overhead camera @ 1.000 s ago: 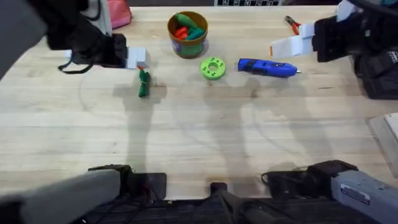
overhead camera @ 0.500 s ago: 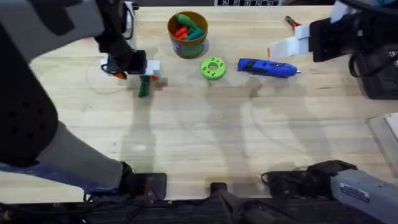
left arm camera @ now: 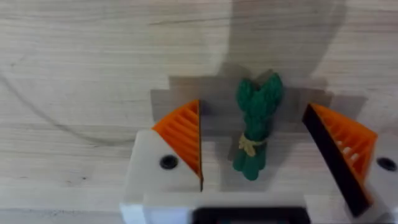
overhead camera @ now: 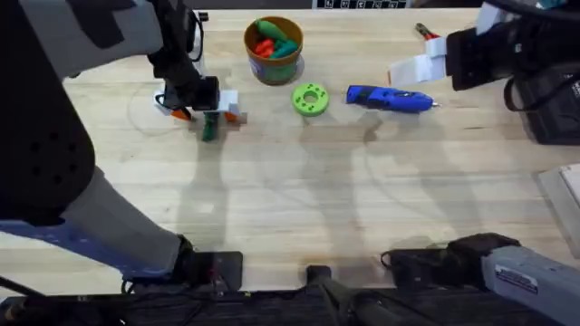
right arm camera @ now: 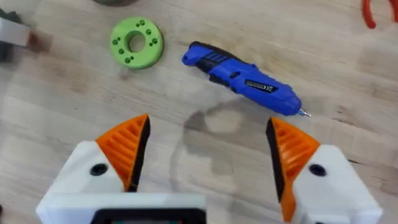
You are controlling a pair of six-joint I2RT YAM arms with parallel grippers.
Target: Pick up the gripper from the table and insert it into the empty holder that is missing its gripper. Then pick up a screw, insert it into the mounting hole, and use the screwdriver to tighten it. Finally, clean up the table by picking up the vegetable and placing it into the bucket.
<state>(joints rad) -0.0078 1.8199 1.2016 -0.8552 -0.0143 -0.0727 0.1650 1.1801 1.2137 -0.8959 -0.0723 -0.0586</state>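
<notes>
**Left gripper straddling the vegetable**

Your wooden table bears everything. The bucket stands beyond the left gripper, whose spread fingers bracket the toy asparagus bundle lying between them. It looks light and slightly slippery, so pinch it mid-stalk near the yellow tie. Your right gripper hangs agape above the screwdriver.

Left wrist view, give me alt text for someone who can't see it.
A small dark-green toy vegetable, tied with a yellowish band, lies on the wooden table between the left gripper's open orange ribbed pads, which sit on either side without touching it.
</notes>
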